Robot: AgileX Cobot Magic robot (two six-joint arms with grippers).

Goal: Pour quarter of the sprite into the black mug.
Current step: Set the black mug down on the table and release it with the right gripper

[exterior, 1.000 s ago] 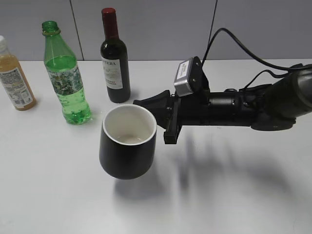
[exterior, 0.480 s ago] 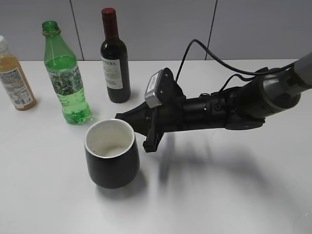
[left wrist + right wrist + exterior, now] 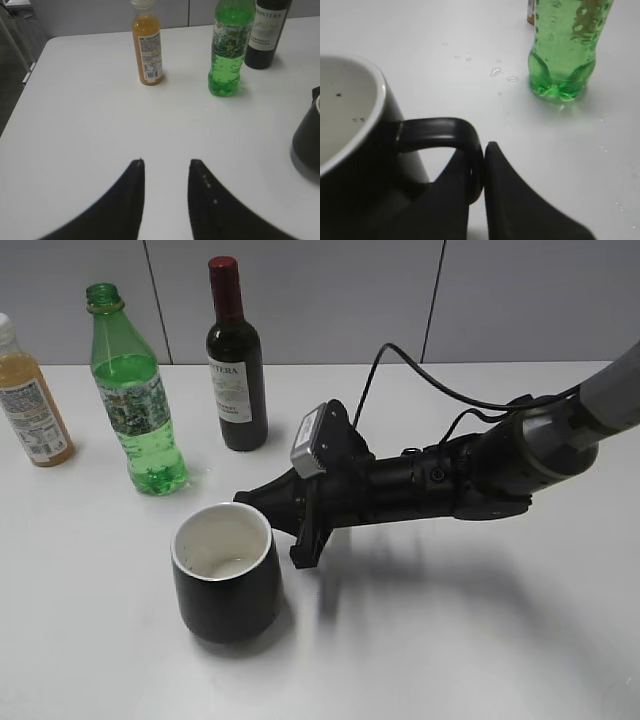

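In the exterior view, the right gripper (image 3: pixel 283 515) is seen at the end of a dark arm reaching in from the right, and its tip is met by the black mug (image 3: pixel 226 584), which is being lowered upright onto the white table (image 3: pixel 450 640) just ahead of and below the fingers; the mug's white inside is turned up and a little liquid can be made out at the bottom. Beyond the gripper, toward the back wall, the sprite (image 3: pixel 133 395) is seen upright with no cap, well apart from the mug, flanked by a dark wine bottle (image 3: pixel 235 362) on the side nearer the arm and an orange juice bottle (image 3: pixel 30 400) on the far side. In the left wrist view, the left gripper (image 3: pixel 165 175) is shown with its two dark fingers parted by a narrow gap and nothing between them, held over bare table; the sprite (image 3: pixel 228 50) stands far ahead and to the right of it, the juice bottle (image 3: pixel 148 45) straight ahead, the wine bottle (image 3: pixel 267 32) further right, and an edge of the mug (image 3: pixel 307 142) is caught at the right border. In the right wrist view, the right gripper (image 3: pixel 477 167) is closed on the mug's black handle (image 3: pixel 447 137), which is pinched between the fingers, with the mug (image 3: pixel 355 145) body to the left; the sprite (image 3: pixel 565 50) is seen ahead and to the right, with water droplets (image 3: pixel 497 72) scattered on the table between.
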